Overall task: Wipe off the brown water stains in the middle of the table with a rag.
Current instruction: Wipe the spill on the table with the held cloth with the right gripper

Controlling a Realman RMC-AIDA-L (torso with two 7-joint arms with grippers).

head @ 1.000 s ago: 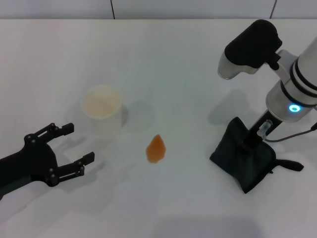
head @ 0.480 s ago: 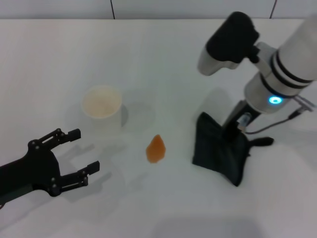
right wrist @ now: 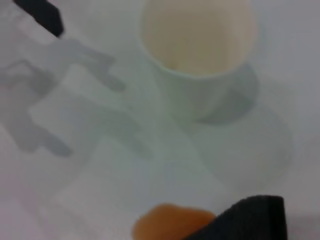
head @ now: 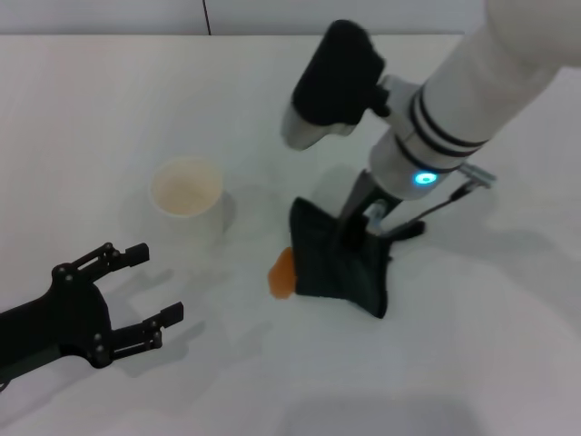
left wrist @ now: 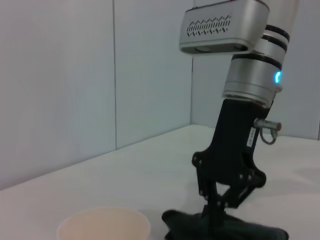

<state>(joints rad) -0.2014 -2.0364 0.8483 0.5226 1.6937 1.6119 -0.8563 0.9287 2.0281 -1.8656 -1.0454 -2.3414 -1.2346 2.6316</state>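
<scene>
Standing beside the stain (head: 281,270): cup (head: 187,195).

Head view overhead; both wrist views low, sharing cup (left wrist: 104,227)

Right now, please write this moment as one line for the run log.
phase: wiping | right gripper: shut on rag, rag edge covers part of brown water stains | left gripper: open, idle near cup | table
</scene>
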